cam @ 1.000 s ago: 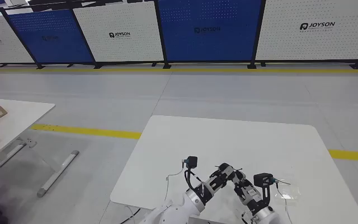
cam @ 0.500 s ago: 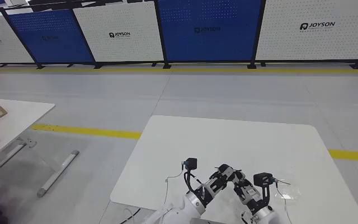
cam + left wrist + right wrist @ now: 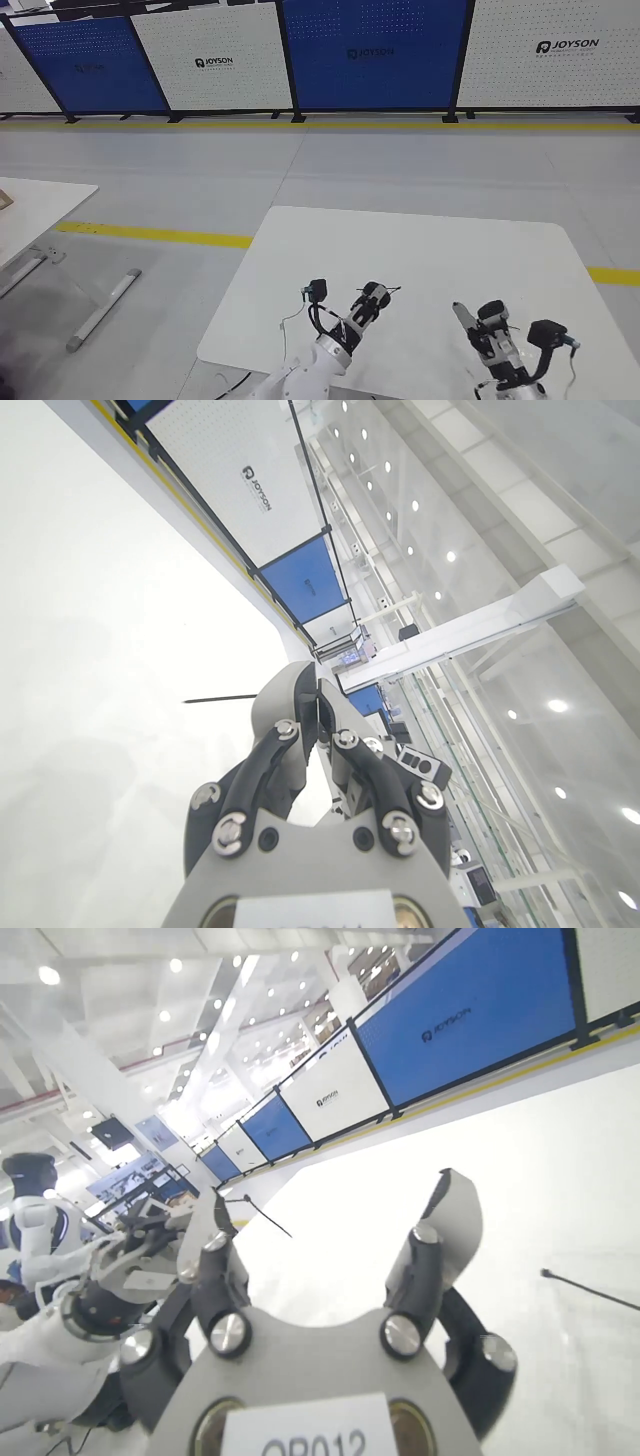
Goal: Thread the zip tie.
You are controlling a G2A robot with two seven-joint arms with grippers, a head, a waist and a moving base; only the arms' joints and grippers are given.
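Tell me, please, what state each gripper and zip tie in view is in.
left gripper: shut on held tie.
right gripper: open, empty.
held tie: looped, tail through the head, one end sticking out sideways from the shut fingers.
loose tie: lying straight on the table, not looped, apart from both grippers.

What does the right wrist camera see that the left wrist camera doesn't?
Right wrist view: the right claw, open, and a spare zip tie lying on the table. Left wrist view: the pinch up close, left claw shut tight. Both: the black zip tie held by the left claw, sticking out over the white table.
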